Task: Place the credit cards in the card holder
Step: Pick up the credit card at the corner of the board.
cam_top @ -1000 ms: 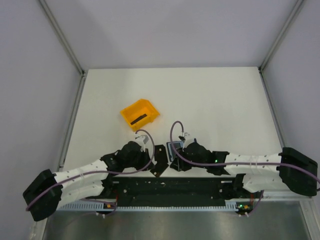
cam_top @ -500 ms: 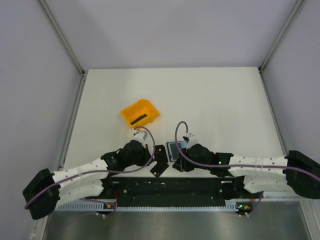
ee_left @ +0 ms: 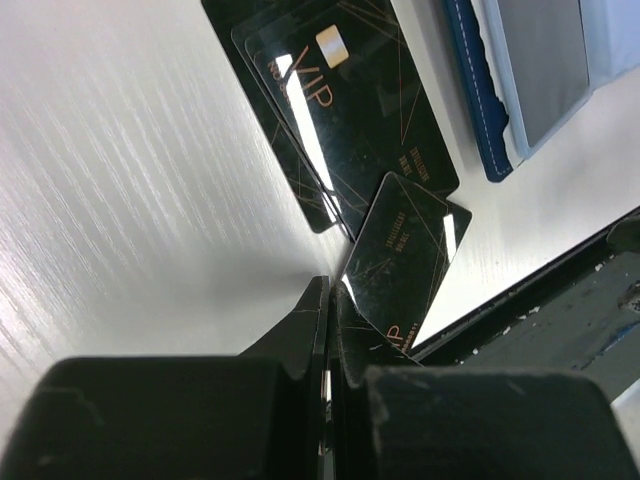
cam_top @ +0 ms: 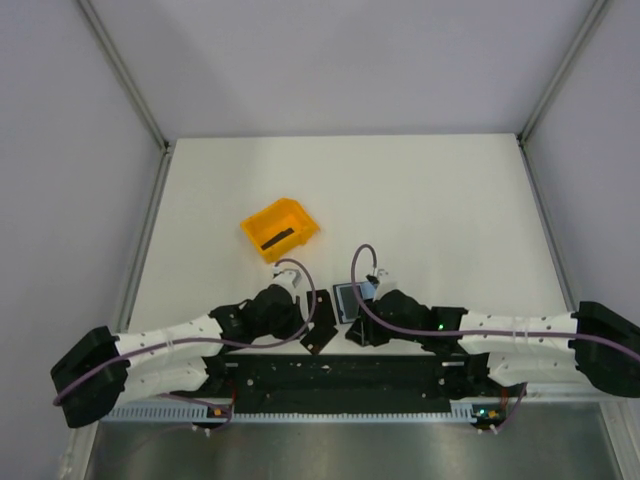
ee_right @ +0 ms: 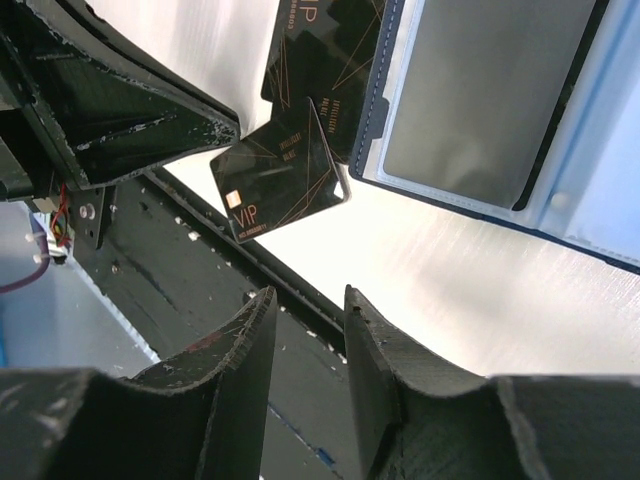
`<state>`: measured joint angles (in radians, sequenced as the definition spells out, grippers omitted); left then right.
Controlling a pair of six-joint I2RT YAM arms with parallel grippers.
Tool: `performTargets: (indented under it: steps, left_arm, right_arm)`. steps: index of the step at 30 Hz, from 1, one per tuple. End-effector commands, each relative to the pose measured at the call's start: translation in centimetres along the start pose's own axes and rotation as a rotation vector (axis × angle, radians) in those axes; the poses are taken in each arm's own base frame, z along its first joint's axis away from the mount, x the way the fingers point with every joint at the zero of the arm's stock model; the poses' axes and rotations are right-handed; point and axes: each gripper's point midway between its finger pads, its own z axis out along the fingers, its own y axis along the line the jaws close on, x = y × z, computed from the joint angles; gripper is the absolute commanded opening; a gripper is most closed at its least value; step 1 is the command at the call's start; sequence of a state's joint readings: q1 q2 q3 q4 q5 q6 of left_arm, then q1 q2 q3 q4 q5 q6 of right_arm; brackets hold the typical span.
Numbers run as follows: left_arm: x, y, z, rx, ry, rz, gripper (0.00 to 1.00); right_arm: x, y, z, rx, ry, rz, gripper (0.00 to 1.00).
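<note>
The card holder (cam_top: pixel 348 298) lies open on the table, navy edge and light blue inside with a grey pocket; it shows in the left wrist view (ee_left: pixel 530 70) and the right wrist view (ee_right: pixel 480 100). Two black credit cards with gold VIP lettering lie just left of it: one (ee_left: pixel 340 100) over other dark edges, and one (ee_left: pixel 400 260) tilted near the table's front edge. Both also show in the right wrist view (ee_right: pixel 285 175) (ee_right: pixel 330 50). My left gripper (ee_left: pixel 330 290) is shut, its tip at the corner of the nearer card. My right gripper (ee_right: pixel 305 310) is open and empty, below the holder.
An orange plastic bin (cam_top: pixel 279 228) stands behind and left of the cards, with a dark strip (cam_top: pixel 278 238) inside. The black base rail (cam_top: pixel 340 375) runs along the table's near edge, right below the cards. Grey walls enclose the table.
My left gripper has barely moved, still by the cards. My right gripper has shifted slightly right, still partly covering the open holder.
</note>
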<state>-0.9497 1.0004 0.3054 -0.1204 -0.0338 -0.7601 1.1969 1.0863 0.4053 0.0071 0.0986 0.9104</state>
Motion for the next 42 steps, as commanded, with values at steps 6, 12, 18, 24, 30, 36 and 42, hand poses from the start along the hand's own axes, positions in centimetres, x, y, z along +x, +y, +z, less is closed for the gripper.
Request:
performTargets:
  steps: [6, 12, 18, 24, 30, 36, 42]
  left_arm:
    - [1.7, -1.7, 0.5, 0.067, 0.034, 0.009, 0.00]
    - [3.0, -2.4, 1.0, 0.061, 0.062, 0.028, 0.00]
    - [2.8, -2.5, 0.7, 0.063, 0.046, 0.024, 0.00]
    - [2.8, -2.5, 0.6, 0.065, 0.043, 0.027, 0.00]
    - [3.1, -2.6, 0.7, 0.073, 0.056, 0.035, 0.00]
    - [3.5, -2.7, 0.8, 0.072, 0.070, 0.041, 0.00]
    - [3.9, -2.9, 0.8, 0.076, 0.082, 0.043, 0.00]
  right_arm:
    - [1.1, 1.6, -0.3, -0.048, 0.004, 0.066, 0.36]
    - [2.4, 1.5, -0.1, -0.039, 0.003, 0.157, 0.39]
    - [3.4, 0.7, 0.6, -0.021, 0.000, 0.254, 0.46]
    - [4.0, 0.4, 1.7, -0.018, -0.006, 0.300, 0.52]
    - [4.9, 0.7, 2.8, -0.024, 0.005, 0.345, 0.54]
    - [6.1, 0.6, 3.2, 0.017, 0.033, 0.378, 0.54]
    - [6.5, -0.9, 3.7, 0.039, -0.019, 0.479, 0.53]
